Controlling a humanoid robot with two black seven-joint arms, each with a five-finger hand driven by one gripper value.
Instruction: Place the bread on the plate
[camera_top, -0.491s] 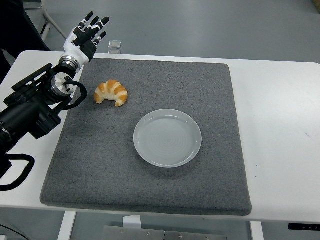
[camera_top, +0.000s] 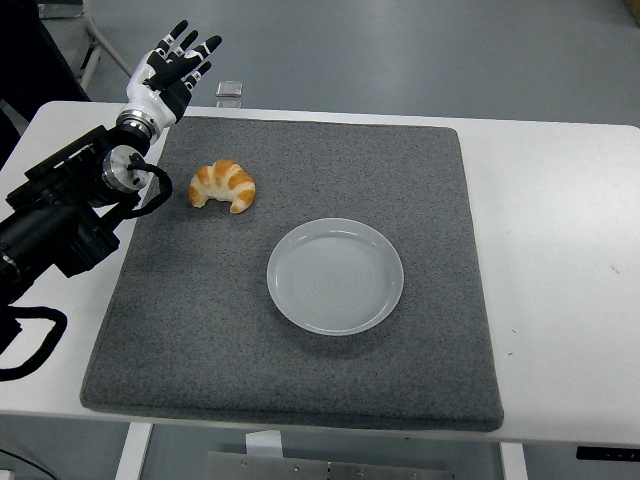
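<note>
Head view: one croissant (camera_top: 223, 186), one plate (camera_top: 335, 275), one left hand (camera_top: 172, 70).

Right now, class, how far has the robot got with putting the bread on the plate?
Nothing is done: the plate is bare and the bread lies on the grey mat, up and left of it. In hand: the left hand is raised beyond the mat's far left corner, fingers spread, holding nothing. Left: grasping, carrying and placing the bread.
</note>
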